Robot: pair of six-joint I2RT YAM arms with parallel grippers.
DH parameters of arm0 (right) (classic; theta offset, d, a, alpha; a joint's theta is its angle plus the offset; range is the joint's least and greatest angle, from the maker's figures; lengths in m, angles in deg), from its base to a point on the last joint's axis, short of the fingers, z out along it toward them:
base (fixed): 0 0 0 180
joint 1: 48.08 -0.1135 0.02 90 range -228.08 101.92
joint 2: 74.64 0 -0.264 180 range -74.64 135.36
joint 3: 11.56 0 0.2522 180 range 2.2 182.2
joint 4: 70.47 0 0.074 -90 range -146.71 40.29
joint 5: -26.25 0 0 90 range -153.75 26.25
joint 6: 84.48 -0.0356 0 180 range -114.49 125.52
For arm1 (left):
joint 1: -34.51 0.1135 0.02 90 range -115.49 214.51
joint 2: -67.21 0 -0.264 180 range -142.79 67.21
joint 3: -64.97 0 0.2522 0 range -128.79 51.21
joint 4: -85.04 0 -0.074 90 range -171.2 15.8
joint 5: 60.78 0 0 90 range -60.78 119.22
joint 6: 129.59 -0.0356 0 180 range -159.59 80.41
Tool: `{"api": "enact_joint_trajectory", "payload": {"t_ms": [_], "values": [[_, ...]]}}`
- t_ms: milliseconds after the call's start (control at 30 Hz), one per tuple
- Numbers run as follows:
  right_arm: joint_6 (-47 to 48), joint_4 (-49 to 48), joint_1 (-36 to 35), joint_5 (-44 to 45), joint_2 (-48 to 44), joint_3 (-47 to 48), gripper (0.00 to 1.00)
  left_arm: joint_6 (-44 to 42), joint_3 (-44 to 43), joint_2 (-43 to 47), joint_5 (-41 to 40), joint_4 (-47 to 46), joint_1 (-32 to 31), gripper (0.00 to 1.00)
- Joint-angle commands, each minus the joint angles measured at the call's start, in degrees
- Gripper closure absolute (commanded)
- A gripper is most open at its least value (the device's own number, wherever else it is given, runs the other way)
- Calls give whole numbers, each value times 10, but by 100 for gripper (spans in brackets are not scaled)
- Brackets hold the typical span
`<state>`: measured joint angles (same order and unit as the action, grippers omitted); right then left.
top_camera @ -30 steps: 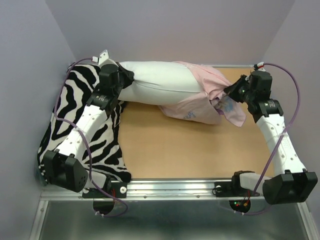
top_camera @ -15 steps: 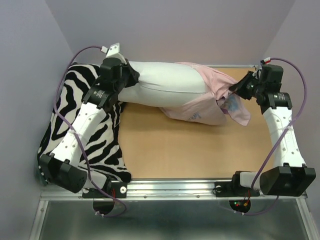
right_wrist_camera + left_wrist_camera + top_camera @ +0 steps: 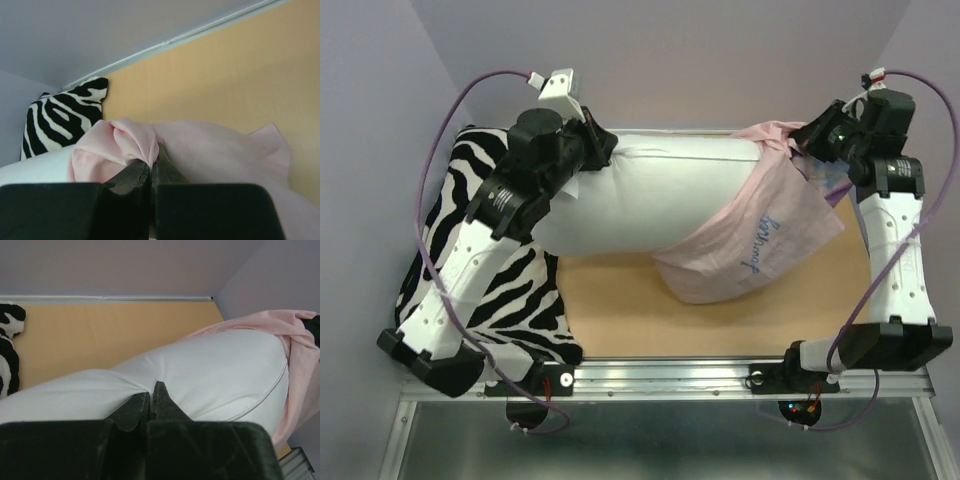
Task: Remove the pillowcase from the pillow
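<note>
The white pillow (image 3: 655,195) hangs lifted above the table, stretched between my two grippers. My left gripper (image 3: 605,150) is shut on the pillow's left end; in the left wrist view its jaws (image 3: 151,392) pinch a fold of the white pillow (image 3: 210,375). The pillowcase (image 3: 755,235), turned pale pink side out, still covers the pillow's right end and sags below it. My right gripper (image 3: 798,148) is shut on a bunched fold of the pillowcase (image 3: 125,140), its jaws (image 3: 152,162) closed.
The zebra-striped pillow (image 3: 470,250) lies on the left of the table under my left arm; it also shows in the right wrist view (image 3: 60,117). The tan tabletop (image 3: 620,300) lies below. Purple walls close in at the back and sides.
Both grippers have risen, the left moving right and the right moving back, lifting the pillow off the table. The pillowcase has slid further right along the pillow and now hangs down.
</note>
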<state>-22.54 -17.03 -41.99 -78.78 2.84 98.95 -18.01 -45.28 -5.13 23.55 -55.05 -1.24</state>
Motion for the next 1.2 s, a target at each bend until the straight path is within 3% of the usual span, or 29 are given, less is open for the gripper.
{"api": "enact_joint_trajectory", "payload": {"t_ms": [0,67,167,200,333,367,400,500,567,633,767,867,1000,1067,1167], "values": [[11,-95,-26,43,129,-44,99,5,-29,-113,50,-98,108,100],[12,-103,-40,61,173,-46,99,14,-35,-202,108,-109,133,100],[12,-115,-60,77,260,-37,87,17,-75,-316,129,-102,151,100],[12,-117,-79,78,275,-32,74,18,-83,-336,133,-100,154,100],[13,-126,-88,88,298,0,43,32,-85,-371,138,-128,154,96],[14,-127,-89,93,294,11,38,32,-91,-373,135,-128,154,91],[14,-126,-89,101,282,30,30,27,-100,-371,125,-129,154,76],[11,-126,-91,123,241,55,17,12,-108,-350,117,-148,154,54],[11,-126,-91,130,223,76,13,10,-104,-332,109,-172,155,47],[10,-125,-90,139,204,93,9,3,-96,-303,97,-193,156,29],[11,-112,-91,147,187,96,5,9,-94,-263,86,-203,161,28],[7,-114,-90,149,152,65,1,34,-40,-208,80,-218,159,28],[10,-88,-90,167,126,56,0,89,132,-87,61,-256,154,28],[1,-85,-97,155,96,-2,0,118,196,-48,22,-273,143,28],[-7,-106,-137,176,18,-135,0,170,363,48,3,-313,129,28]]}}
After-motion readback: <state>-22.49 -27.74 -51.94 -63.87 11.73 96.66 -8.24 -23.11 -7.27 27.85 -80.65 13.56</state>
